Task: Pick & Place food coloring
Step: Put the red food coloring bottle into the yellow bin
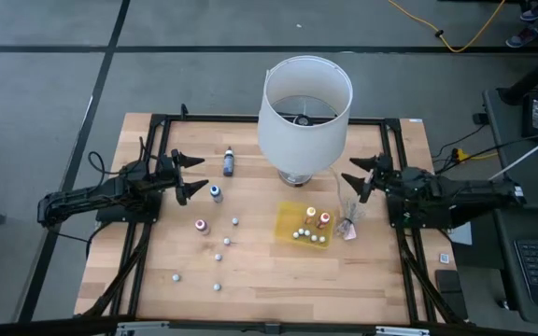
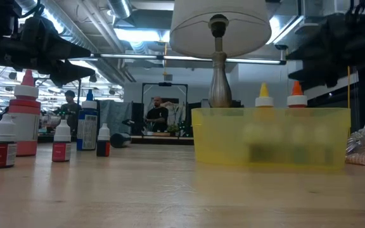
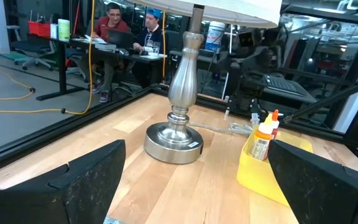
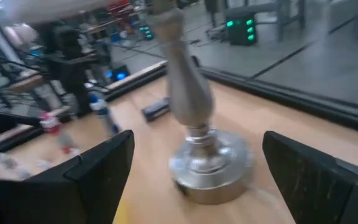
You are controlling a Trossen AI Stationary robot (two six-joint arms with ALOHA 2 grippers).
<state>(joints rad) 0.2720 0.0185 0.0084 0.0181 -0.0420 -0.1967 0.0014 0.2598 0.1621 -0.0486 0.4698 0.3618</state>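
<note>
The food coloring bottles are spread over the table. A blue-topped one [image 1: 216, 192], a dark one lying flat [image 1: 229, 162], a pink-topped one [image 1: 202, 226] and several tiny whitish ones [image 1: 227, 241] sit on the bare wood. A yellow-topped bottle, an orange-topped one [image 1: 318, 217] and a few tiny ones stand in the yellow tray [image 1: 288, 220]. My left gripper [image 1: 192, 175] is open, just left of the blue-topped bottle. My right gripper [image 1: 351, 179] is open, right of the lamp base and above the tray's far right corner. In the low view the bottles [image 2: 25, 114] stand upright at left.
A table lamp with a white shade [image 1: 304, 98] stands on its metal base [image 3: 174, 140] between the two grippers. The lamp's bundled clear cord [image 1: 348, 224] lies right of the tray. People sit at desks in the room beyond [image 3: 114, 25]. Bare wood lies toward the near edge.
</note>
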